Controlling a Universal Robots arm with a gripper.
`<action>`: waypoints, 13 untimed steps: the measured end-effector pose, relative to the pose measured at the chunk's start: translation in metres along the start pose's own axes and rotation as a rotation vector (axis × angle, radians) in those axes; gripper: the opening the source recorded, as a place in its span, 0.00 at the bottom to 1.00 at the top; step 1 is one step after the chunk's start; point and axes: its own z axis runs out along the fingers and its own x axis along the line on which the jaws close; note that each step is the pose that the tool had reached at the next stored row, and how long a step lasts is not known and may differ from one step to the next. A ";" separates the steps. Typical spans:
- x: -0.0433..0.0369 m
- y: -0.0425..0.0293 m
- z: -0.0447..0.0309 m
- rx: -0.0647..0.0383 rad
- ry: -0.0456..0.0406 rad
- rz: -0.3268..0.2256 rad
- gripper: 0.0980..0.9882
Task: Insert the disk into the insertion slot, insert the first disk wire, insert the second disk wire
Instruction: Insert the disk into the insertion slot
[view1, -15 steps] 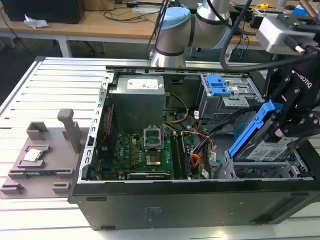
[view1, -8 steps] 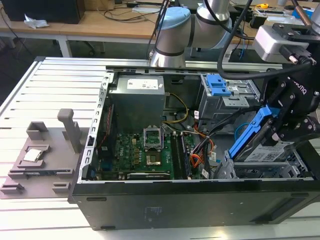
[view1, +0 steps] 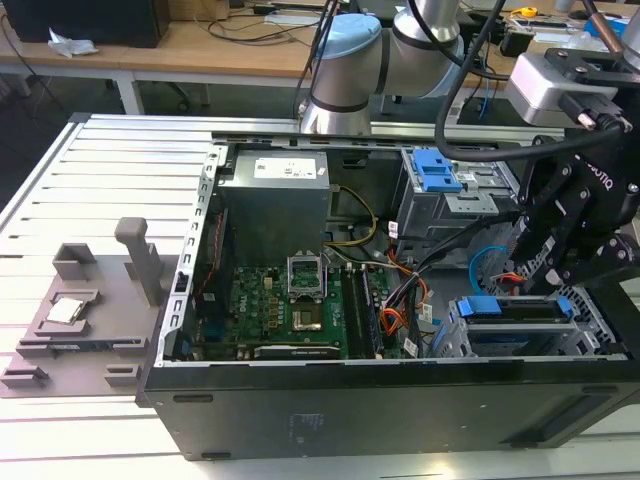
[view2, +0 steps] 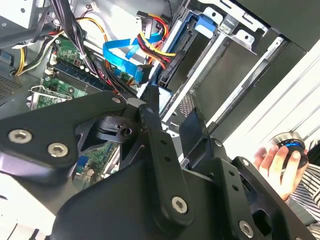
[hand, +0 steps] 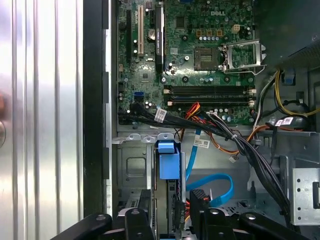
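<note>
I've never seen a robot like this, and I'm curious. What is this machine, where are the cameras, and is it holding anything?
It is a robot arm made of silver tubes with pale blue caps. It works inside an open black computer case that lies on a ribbed metal table. A grey plastic holder lies there too.

One camera watches from outside. Two more ride near the arm's wrist and look into the case.

The arm ends in a black two-fingered gripper. Its fingers stand apart and hold nothing. Close by it, the disk in its bright blue plastic carrier sits in the low grey metal cage.

Nearby are a green circuit board and a flat blue cable. In the second wrist view, a person's hand rests on a round knob.
</note>
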 end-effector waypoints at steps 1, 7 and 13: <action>0.0000 0.0000 0.0001 0.000 -0.0001 0.000 0.38; 0.0000 0.0000 0.0003 0.000 -0.0001 0.000 0.38; 0.0000 0.0000 0.0005 0.000 0.0000 0.000 0.02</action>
